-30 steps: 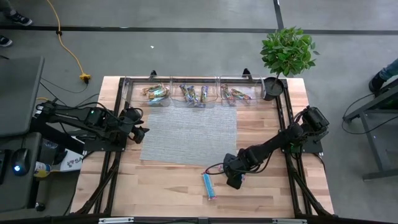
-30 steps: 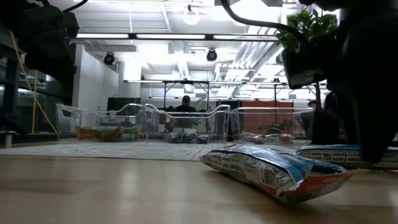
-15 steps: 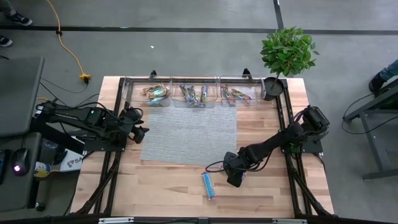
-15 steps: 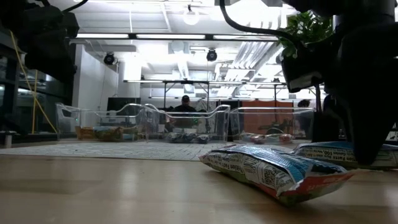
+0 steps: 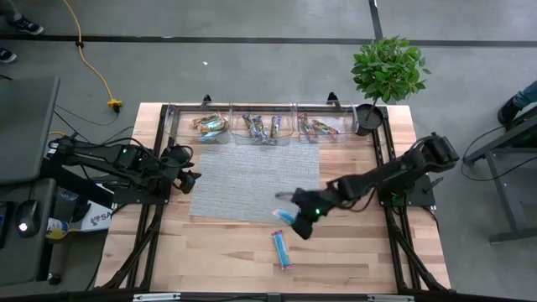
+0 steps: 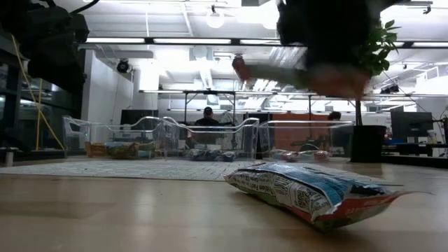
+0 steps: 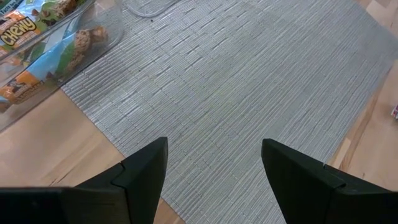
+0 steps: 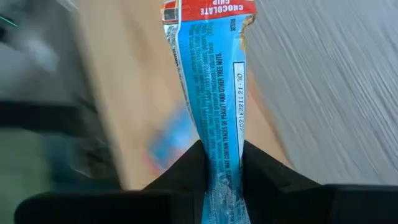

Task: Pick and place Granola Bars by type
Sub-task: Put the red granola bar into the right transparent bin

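My right gripper [image 5: 294,221] hangs above the wood just near of the grey mat [image 5: 256,176], shut on a light blue granola bar [image 8: 211,81] with red ends. A second light blue bar [image 5: 280,249] lies flat on the wood near the front edge, and the low view shows it [image 6: 308,192] close up. Three clear bins [image 5: 263,126] along the far edge hold more bars. My left gripper [image 7: 214,165] waits open over the mat's left edge, with nothing between its fingers. My right gripper pinches the blue bar by one end [image 8: 217,177] between its two fingers. The fingers slant down from the table's right side and lie along the bar. The bar sticks out forward past the fingertips to its red end [image 8: 208,9], lifted clear of the table.
A potted plant [image 5: 384,71] stands at the far right corner. Black frame rails [image 5: 382,168] run along both sides of the table. Beyond the far edge the low view shows a person [image 6: 207,119] in the room.
My right gripper has risen from the wood near the front edge and gone toward the table's left and the mat, tipping up. The blue bar that lay under it has come up with it, clear of the table. The other blue bar has stayed in place.
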{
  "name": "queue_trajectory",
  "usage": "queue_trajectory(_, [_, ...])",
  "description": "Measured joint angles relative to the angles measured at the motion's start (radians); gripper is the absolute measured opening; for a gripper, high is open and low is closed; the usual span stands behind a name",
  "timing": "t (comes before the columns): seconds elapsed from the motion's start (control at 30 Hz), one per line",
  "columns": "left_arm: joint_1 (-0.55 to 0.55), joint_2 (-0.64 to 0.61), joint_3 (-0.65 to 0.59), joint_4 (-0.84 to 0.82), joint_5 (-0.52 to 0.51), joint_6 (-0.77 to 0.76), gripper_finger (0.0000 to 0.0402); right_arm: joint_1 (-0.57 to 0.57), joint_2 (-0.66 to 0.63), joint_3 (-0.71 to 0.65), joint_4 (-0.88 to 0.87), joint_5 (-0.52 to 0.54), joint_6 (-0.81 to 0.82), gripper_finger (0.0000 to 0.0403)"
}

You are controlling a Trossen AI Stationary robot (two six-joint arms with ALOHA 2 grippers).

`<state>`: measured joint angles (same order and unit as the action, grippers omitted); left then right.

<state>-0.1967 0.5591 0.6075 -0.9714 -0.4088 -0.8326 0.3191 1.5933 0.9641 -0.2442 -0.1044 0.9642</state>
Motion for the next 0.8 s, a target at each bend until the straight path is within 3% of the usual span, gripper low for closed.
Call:
queue_trajectory(0.1, [0.0, 0.0, 0.0, 0.0, 0.0, 0.0, 0.0256, -0.048, -0.032, 0.001, 0.153, -0.058, -0.004, 0.0074])
queue_trajectory(0.4, [0.0, 0.0, 0.0, -0.001, 0.001, 0.001, 0.0256, -0.173, -0.064, 0.002, 0.685, -0.364, -0.084, 0.0074])
queue_trajectory(0.57, [0.0, 0.0, 0.0, -0.015, 0.001, 0.0, 0.0256, -0.237, -0.064, 0.001, 0.819, -0.436, -0.109, 0.0074])
queue_trajectory(0.8, [0.0, 0.0, 0.0, -0.06, 0.0, 0.0, 0.0256, -0.345, -0.064, 0.002, 0.866, -0.482, -0.139, 0.0074])
